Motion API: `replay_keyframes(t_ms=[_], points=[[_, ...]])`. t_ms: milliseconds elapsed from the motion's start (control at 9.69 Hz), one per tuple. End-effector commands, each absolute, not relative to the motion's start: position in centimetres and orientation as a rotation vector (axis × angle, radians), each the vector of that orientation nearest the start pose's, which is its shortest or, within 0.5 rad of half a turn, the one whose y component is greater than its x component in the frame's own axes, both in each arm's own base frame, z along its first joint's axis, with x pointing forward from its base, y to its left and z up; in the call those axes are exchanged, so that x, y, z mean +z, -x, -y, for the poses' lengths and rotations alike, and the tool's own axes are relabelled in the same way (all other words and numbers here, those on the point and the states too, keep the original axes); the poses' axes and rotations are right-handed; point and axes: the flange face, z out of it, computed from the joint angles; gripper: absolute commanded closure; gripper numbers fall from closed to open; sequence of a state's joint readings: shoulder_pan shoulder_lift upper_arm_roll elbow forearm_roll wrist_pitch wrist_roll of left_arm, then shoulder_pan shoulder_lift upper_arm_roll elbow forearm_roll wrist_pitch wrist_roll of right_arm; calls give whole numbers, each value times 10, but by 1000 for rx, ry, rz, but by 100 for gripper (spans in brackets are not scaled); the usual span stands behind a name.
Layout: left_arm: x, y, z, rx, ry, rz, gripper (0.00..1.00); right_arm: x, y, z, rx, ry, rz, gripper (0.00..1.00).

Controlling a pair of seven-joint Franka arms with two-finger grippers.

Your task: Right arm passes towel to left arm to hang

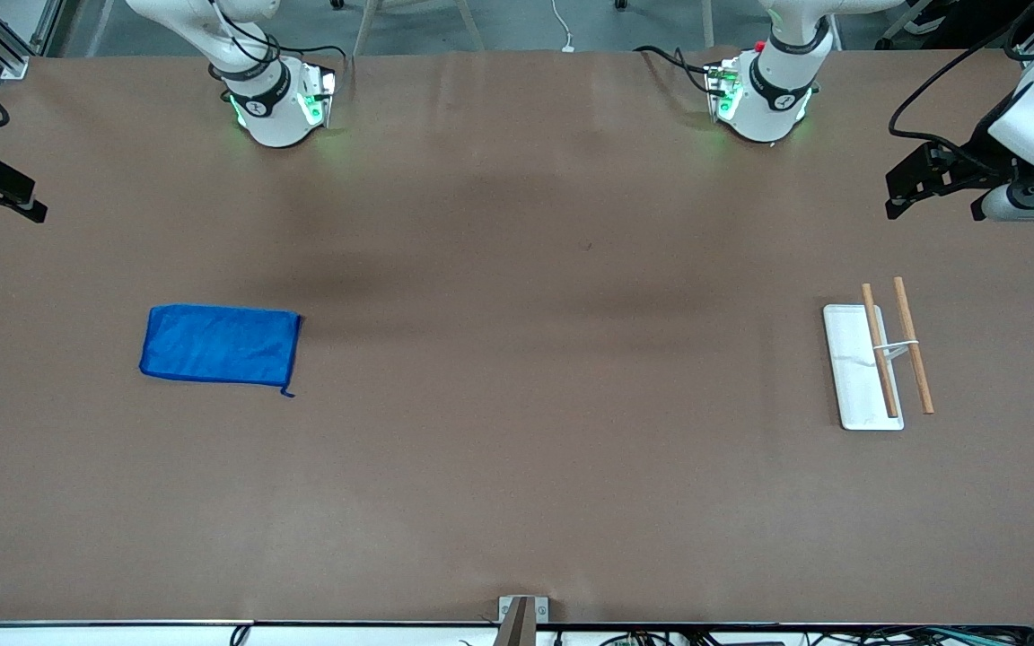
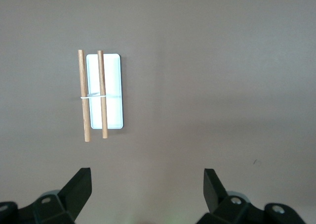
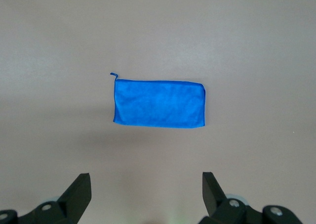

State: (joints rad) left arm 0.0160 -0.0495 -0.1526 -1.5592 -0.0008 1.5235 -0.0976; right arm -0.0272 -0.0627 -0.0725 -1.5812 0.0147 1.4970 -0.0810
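Brown surface (image 1: 517, 467): towel (image 1: 220, 345) flat toward the right arm's end, rack (image 1: 876, 363) toward the left arm's. I'd drop the right end effector (image 3: 146, 194), fingers wide, over a towel short edge. Left end effector (image 2: 147, 192) wide too, waiting.

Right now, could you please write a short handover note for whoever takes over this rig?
Right gripper: open, empty, up over the table at the right arm's end.
Left gripper: open, empty, up at the left arm's end.
Folded bright-blue rectangular cloth towel: flat on the brown table, toward the right arm's end, untouched.
White-based rack with two wooden rods: toward the left arm's end, nothing on it.
Done: nothing.
Left: right arm picks up the towel, passes it to the left arm, which hangs it, probably on the rods.
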Motion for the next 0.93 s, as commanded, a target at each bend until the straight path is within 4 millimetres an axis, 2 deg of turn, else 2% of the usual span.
replay_keyframes(t_ms=[0, 310, 619, 826], points=[[639, -536, 75, 18, 3117, -75, 0, 649, -527, 52, 9, 3132, -21, 1], [639, -536, 75, 18, 3117, -75, 0, 649, -531, 53, -22, 3135, -24, 1], [639, -537, 73, 21, 3118, -73, 0, 632, -537, 56, -15, 3139, -29, 0], [638, -537, 73, 23, 3118, -75, 0, 591, -548, 62, -36, 3140, -46, 0]])
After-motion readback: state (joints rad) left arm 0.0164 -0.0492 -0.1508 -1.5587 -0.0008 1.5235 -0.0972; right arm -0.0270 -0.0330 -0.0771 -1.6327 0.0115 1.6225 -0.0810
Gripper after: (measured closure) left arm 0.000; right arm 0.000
